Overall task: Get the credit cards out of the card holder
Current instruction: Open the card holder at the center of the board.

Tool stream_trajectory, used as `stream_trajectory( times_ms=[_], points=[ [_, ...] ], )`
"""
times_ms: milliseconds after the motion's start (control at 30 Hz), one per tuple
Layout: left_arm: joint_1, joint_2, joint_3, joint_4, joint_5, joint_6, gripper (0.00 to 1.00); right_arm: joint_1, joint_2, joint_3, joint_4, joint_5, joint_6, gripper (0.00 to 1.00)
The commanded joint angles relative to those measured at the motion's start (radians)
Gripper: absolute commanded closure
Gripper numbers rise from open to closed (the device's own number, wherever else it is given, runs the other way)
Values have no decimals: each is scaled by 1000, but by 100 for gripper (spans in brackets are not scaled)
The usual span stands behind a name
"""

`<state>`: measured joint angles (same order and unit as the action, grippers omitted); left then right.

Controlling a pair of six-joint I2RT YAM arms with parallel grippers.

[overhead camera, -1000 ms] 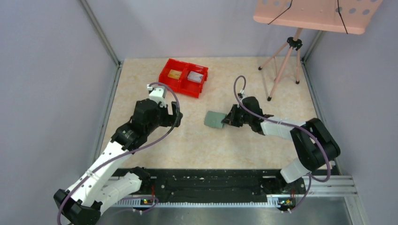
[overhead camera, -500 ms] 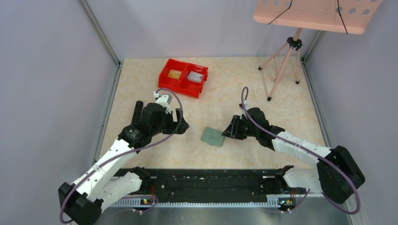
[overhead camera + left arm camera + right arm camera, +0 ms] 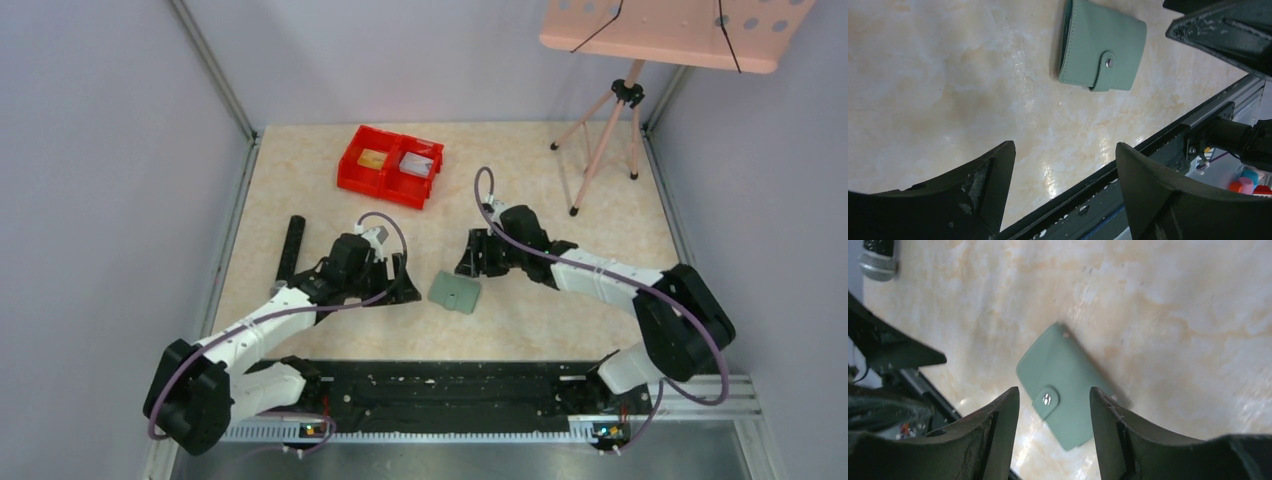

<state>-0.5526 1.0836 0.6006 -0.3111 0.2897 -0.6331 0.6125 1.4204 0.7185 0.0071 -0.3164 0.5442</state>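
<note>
At the far left of my overhead view a short black microphone (image 3: 291, 248) lies on the beige marbled tabletop (image 3: 560, 320), just beside the left arm.

Right of it, low over the table, the left gripper (image 3: 408, 282) points toward the middle of the frame. On its wrist feed the left gripper (image 3: 1064, 150) stands wide open with nothing between its fingers, only bare tabletop and the black rail (image 3: 1128, 165) along the lower right.

Toward the upper middle of the overhead view sits the red double plastic bin (image 3: 390, 185). I see a small gold-yellow card (image 3: 372, 158) in its left compartment and a pale grey card (image 3: 418, 163) in its right one. They are too small for me to read any detail.

Just right of the left gripper, the flat sage-green folding card holder (image 3: 455, 292) lies on the table between the two grippers, touching neither. The left wrist feed shows the card holder (image 3: 1100, 47) at the top of the frame, folded shut with its tab snapped down.

Up and right of it hangs the right gripper (image 3: 463, 258). On its own feed the right gripper (image 3: 1054, 392) is spread open and empty, with the card holder (image 3: 1068, 370) lying flat below the gap.

At the upper right stand a tripod (image 3: 610, 130) and a pink perforated board (image 3: 670, 35).
</note>
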Motion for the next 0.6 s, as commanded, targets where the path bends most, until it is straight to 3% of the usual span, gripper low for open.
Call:
stream_trajectory(
  times_ms=[0, 333, 567],
  points=[
    [-6, 26, -59, 185, 69, -85, 22, -8, 141, 141, -76, 48, -134, 45],
    [-25, 120, -109, 302, 106, -126, 26, -33, 297, 163, -35, -116, -154, 40],
    [-37, 195, -122, 403, 130, -148, 36, -33, 193, -19, 125, -214, -29, 45]
  ],
)
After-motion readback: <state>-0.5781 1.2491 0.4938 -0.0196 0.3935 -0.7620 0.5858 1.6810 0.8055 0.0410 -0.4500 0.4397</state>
